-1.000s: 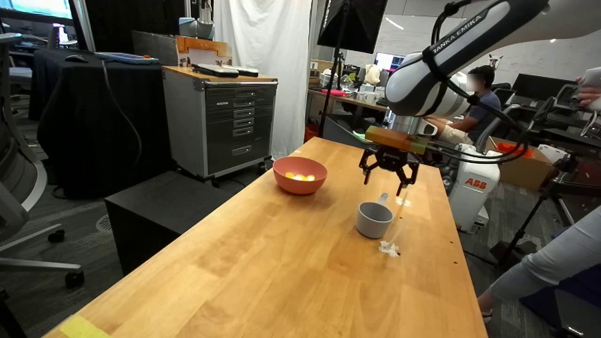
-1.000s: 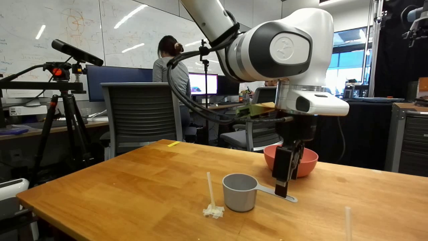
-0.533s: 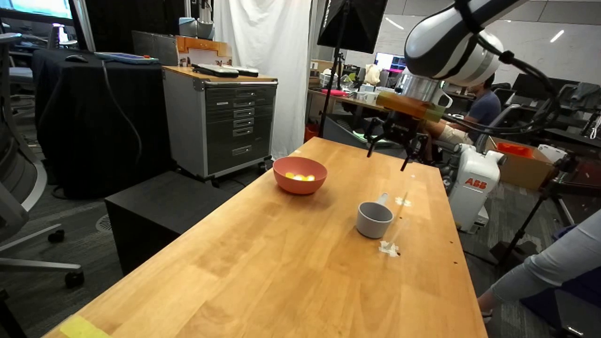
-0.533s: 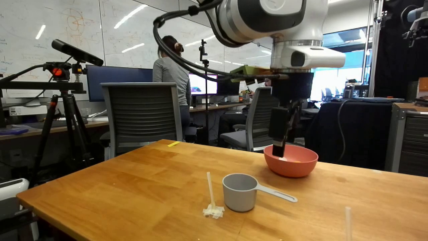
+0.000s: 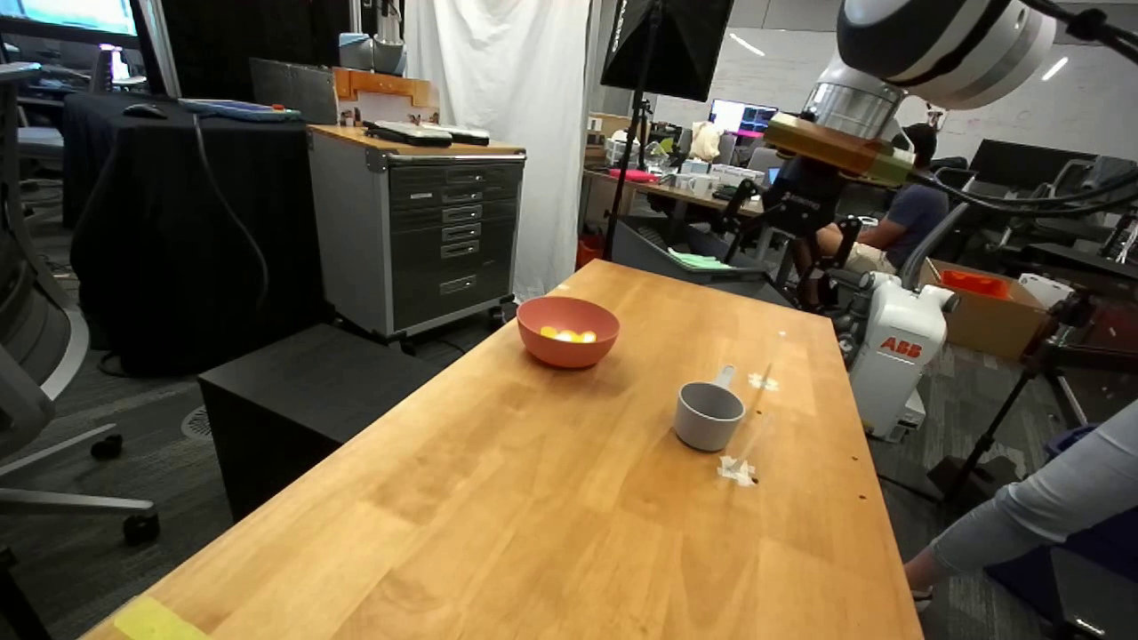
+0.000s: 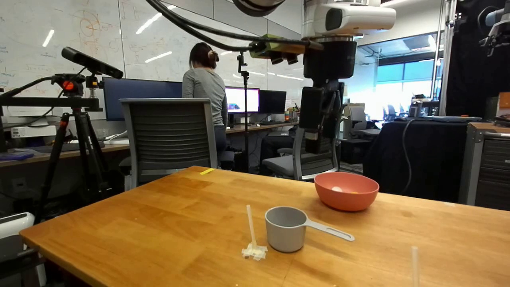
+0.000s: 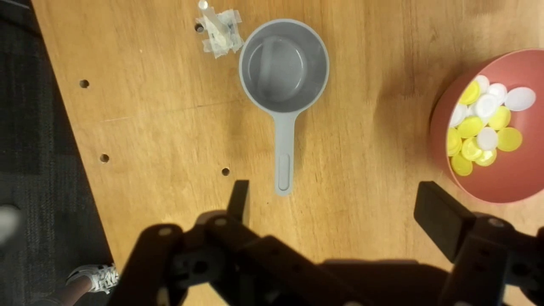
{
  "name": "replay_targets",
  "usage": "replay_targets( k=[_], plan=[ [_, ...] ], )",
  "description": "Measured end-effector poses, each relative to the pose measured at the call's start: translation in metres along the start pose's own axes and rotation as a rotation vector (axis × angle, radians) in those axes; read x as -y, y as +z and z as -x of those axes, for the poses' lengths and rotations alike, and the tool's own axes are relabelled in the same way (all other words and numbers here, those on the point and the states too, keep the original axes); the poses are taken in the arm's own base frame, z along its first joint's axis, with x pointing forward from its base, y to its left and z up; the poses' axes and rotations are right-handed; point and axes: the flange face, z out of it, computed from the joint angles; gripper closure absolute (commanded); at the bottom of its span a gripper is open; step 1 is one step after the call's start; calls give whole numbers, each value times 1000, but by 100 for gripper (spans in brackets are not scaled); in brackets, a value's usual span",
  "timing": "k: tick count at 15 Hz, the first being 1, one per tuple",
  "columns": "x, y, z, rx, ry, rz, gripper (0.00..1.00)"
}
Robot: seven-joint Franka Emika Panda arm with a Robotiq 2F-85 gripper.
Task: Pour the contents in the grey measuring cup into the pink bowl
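Hangs well above the tabletop (image 5: 498,498), with the fingers (image 7: 444,221) spread wide apart and gripping nothing. Looks down, in the wrist view, on the grey measuring cup (image 7: 282,70), upright on the tabletop and well apart from the fingers, with its handle (image 7: 284,140) pointing toward the gap between them. Shows a plain grey floor inside the cup. Has the pink bowl (image 6: 346,202) in view too, upright on the tabletop and apart from the cup, with yellow and white discs (image 7: 471,148) gathered inside on the side nearer the cup. Includes, in an exterior view, a pale tube (image 6: 250,224) standing just beside the cup in a patch of tape (image 6: 255,252), and a second tube (image 6: 415,265) cut off by the lower edge.
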Motion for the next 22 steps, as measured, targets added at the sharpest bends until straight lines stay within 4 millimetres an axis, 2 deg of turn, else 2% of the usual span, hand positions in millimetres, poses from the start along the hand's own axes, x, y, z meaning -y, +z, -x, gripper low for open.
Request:
replay_targets(
  k=[7,14,22],
  plan=[
    [-15,-9,-1,14,20,-14,0],
    [-20,-34,-5,35,42,-83,0],
    [-22,-33,-5,38,42,-80,0]
  ],
)
